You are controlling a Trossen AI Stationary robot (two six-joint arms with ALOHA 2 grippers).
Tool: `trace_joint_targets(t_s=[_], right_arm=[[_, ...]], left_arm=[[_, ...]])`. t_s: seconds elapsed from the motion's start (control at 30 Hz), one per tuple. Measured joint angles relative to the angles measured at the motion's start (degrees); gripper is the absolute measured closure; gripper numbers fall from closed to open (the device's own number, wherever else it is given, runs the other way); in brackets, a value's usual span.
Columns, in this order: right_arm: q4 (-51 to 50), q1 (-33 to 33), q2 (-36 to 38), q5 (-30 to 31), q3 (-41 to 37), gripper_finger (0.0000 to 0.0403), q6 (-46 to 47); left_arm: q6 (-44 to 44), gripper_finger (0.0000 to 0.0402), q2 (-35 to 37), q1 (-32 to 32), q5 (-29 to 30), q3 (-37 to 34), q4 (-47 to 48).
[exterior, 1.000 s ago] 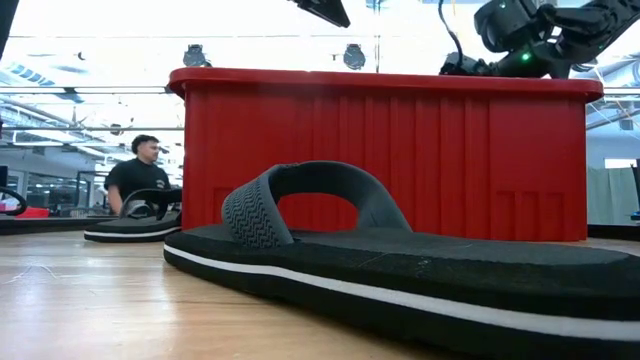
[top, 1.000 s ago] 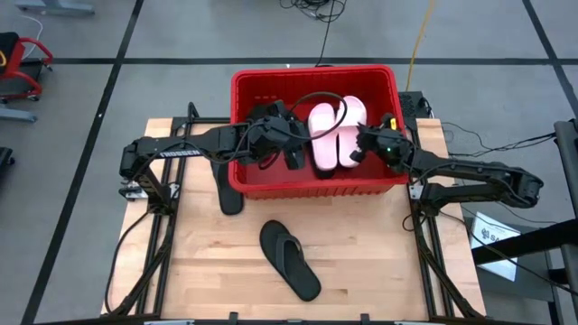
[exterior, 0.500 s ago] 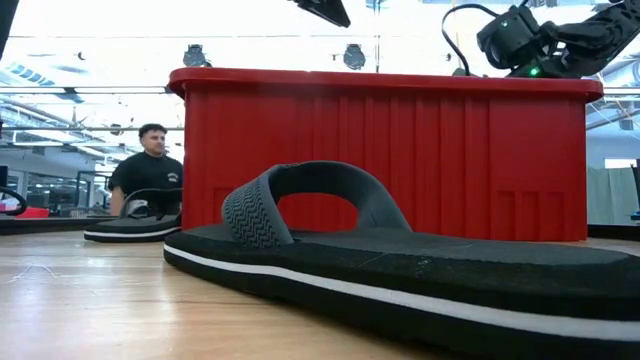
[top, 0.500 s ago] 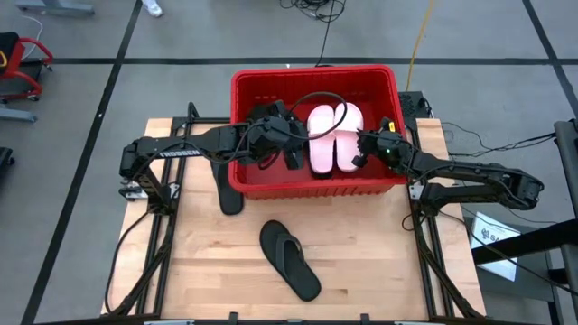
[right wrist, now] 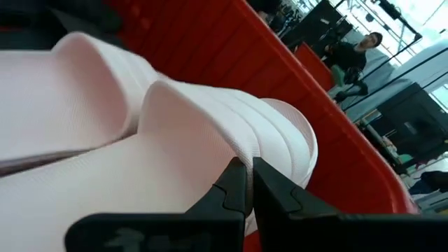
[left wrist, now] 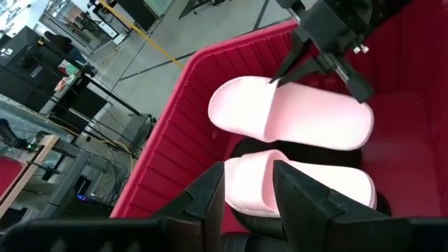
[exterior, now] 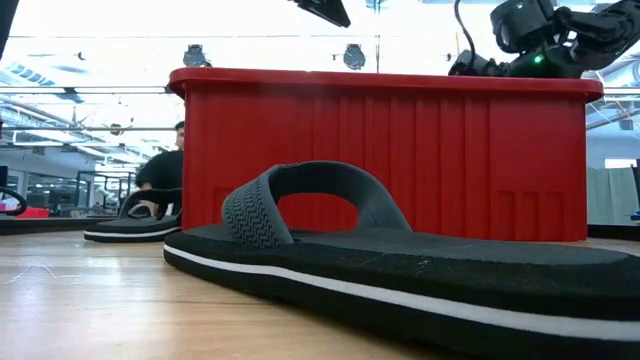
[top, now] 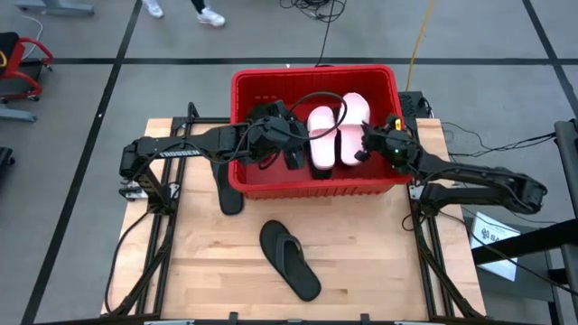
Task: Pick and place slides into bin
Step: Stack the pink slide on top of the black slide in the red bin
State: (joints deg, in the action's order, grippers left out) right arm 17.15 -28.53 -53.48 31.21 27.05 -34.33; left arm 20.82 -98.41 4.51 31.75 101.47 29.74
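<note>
The red bin (top: 237,117) stands at the table's far middle. Two pale pink slides lie side by side in it, on black slides (left wrist: 241,148). My left gripper (top: 298,155) hangs part open above the bin, over the end of the left pink slide (left wrist: 252,192). I cannot tell whether it touches that slide. My right gripper (top: 364,153) is shut, its tips at the right pink slide (top: 353,122). Two black slides rest sole-down on the table, one (top: 289,260) in the middle, the other (top: 230,194) beside the bin's left wall. My right gripper has its shut fingertips (right wrist: 236,180) against the ribbed strap (right wrist: 210,133) of the right pink slide, near the strap's edge (left wrist: 269,82). The fingers come slanting from the table's right side. The slide lies in the bin beside the other pink one.
The bin's right wall (top: 397,108) is close behind my right gripper. Bare wooden table (top: 379,262) lies in front of the bin. Beyond the table a person (exterior: 165,170) shows in the low view. Feet (top: 209,16) cross the floor past the far edge.
My right gripper, still shut, has shifted a little toward the table's right edge. The right pink slide has moved with it, and its far end now lies closer to the bin's far right corner.
</note>
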Motion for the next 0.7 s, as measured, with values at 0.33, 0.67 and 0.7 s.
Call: trace_joint_targets(t_s=[0.33, 0.67, 0.7], right_arm=[[-9.64, -0.02, 0.65, -0.25, 0.00, 0.0403, 3.60], [-6.76, -1.03, -4.14, -4.24, 0.00, 0.0403, 5.34], [-5.85, -1.13, -4.67, -4.27, 0.00, 0.0403, 5.31]], left_arm=[[0.00, 0.0273, 0.00, 0.00, -0.15, 0.00, 0.00], [0.00, 0.0273, 0.00, 0.00, -0.20, 0.00, 0.00], [0.00, 0.0273, 0.00, 0.00, -0.20, 0.00, 0.00]])
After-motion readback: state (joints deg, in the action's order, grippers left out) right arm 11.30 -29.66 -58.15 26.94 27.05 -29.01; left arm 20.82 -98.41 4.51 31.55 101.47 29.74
